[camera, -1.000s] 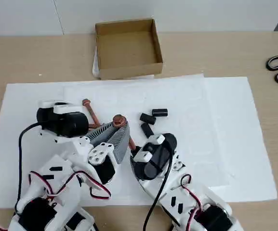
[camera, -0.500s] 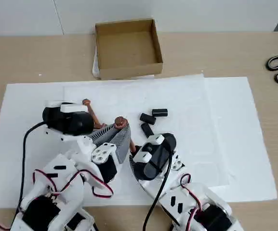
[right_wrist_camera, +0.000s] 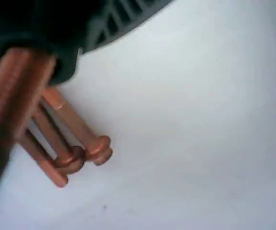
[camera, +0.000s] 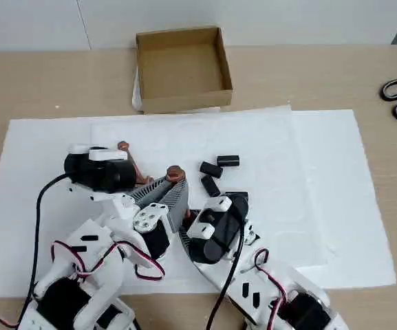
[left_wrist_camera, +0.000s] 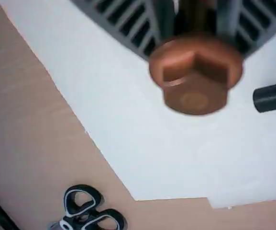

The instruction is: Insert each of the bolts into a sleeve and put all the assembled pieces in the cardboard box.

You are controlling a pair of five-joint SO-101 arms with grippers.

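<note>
My left gripper (camera: pixel 172 182) is clamped on a copper bolt (left_wrist_camera: pixel 195 76), whose hexagonal head sticks out just past the fingertips. Three black sleeves (camera: pixel 210 168) lie on the white paper (camera: pixel 322 179) near that head, on the right arm's side, and the cardboard box (camera: pixel 184 102) sits well beyond the tips on the bare table (camera: pixel 308 75). The right gripper (camera: pixel 186 218) sits just beside the left one, and I cannot tell whether it holds anything; loose bolts (right_wrist_camera: pixel 73 151) lie bunched together on the paper near it.
</note>
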